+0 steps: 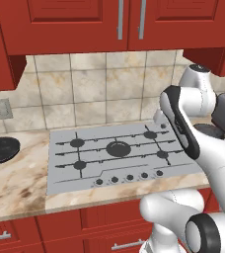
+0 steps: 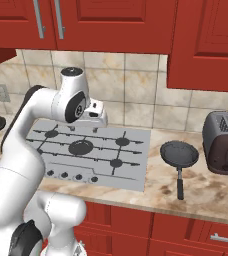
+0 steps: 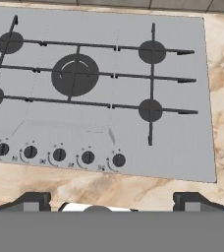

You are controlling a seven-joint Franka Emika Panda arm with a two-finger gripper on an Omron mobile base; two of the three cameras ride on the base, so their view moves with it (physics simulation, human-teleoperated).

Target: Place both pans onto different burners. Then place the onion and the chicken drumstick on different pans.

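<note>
Pans off the burners (image 3: 75, 75): smaller grey pan (image 2: 179, 153) right of cooktop (image 2: 131, 170) beside toaster (image 2: 223, 142), black pan (image 1: 0, 149) probably left. Gripper (image 3: 111, 202) spread, empty, hovering above for reach.

Home kitchen, red wall and base cabinets (image 1: 70, 22), tiled backsplash (image 1: 90, 89), marbled worktop (image 2: 206, 192), gas cooktop (image 1: 117, 153), likely a toaster (image 2: 222, 142), frying pan (image 2: 179, 153)

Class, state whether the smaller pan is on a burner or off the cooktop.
Off. The pan lies on the counter between cooktop and toaster.
</note>
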